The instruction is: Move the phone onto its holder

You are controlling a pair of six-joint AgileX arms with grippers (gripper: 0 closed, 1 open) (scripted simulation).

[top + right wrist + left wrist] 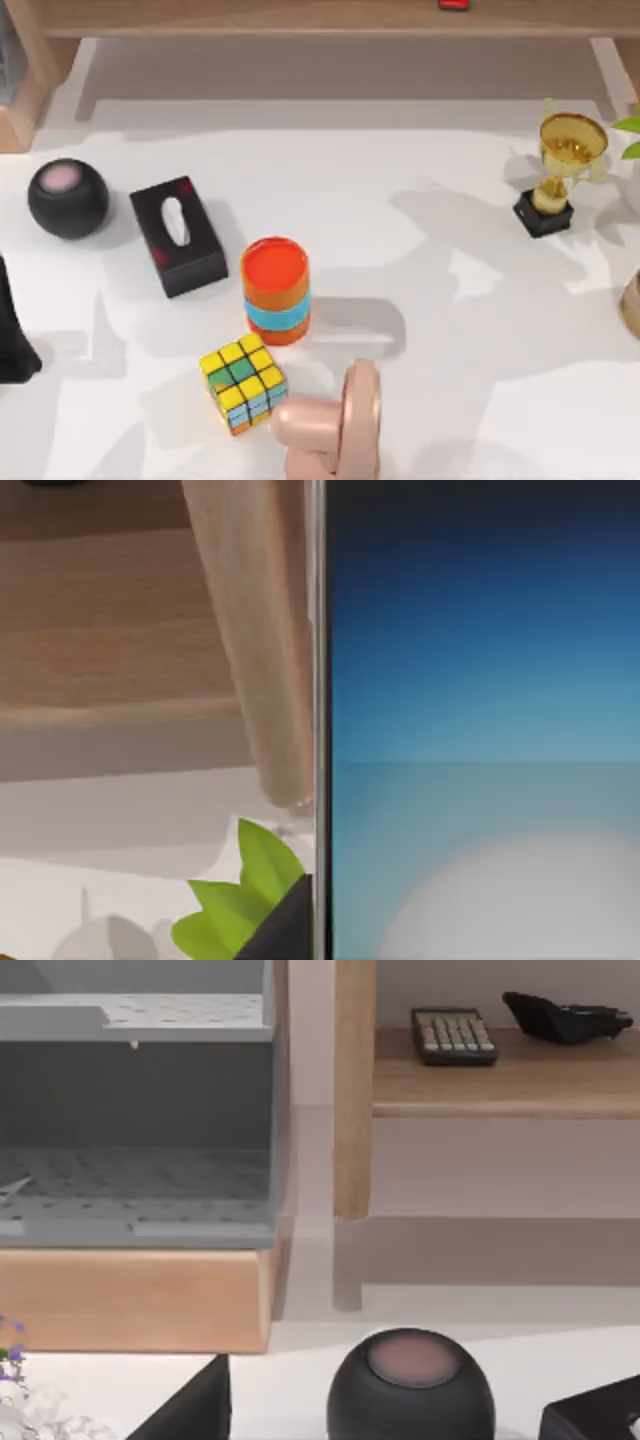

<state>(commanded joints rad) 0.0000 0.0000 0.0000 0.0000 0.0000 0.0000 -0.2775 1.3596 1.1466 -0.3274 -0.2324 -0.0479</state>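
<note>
- Right wrist view: the phone [480, 730] sits close before the camera, blue screen with a soft white patch, green leaves [245, 895] beside its edge; whether the right gripper grips it cannot be told.
- Left arm [12, 330]: at the table's left edge.
- Table [450, 330]: pink holder [335, 420] at the near edge, just beside the colour cube [243, 382]; black tissue box [178, 235] farther left.
</note>
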